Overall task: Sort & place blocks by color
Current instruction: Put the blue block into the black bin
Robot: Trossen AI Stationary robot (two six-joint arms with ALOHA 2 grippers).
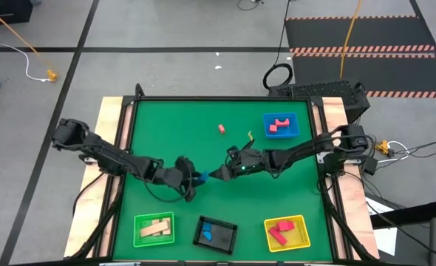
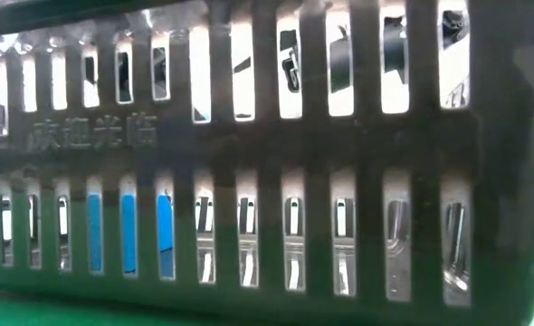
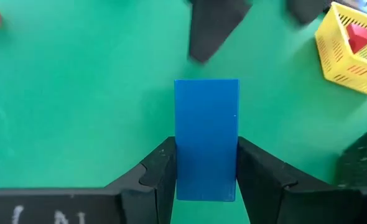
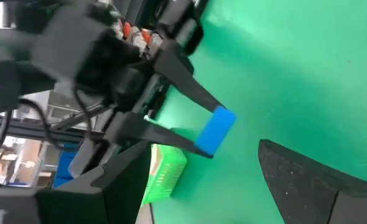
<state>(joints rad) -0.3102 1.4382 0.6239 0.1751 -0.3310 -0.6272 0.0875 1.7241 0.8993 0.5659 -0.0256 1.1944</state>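
High view, item one: our left gripper [image 1: 200,177] sits just left of the frame's centre above the green table [image 1: 166,125], pinching a blue block [image 1: 202,177]. Our right gripper [image 1: 219,174] faces it from just to the right, fingers spread and holding nothing; it is near the block, not touching it as far as we can tell.

Left wrist view, item two: the blue block [image 3: 206,138] stands between our two dark fingers [image 3: 160,171], which press its two long sides; most of the block juts out beyond the tips.

Item three, step in hand: we judge this to be holding one blue block out to our right gripper for a handover. The black tray [image 1: 215,233], at lower centre of the high view, already holds blue pieces; the green tray [image 1: 154,230] at lower left holds bare wood and the yellow tray [image 1: 287,232] at lower right holds red.

Item four, next move: bring the grippers together, close the right one on the blue block, then release the left.

Item five, outstanding: one red block [image 1: 222,128] lies loose at upper centre; a flat blue tray [image 1: 280,125] at upper right holds more red pieces.
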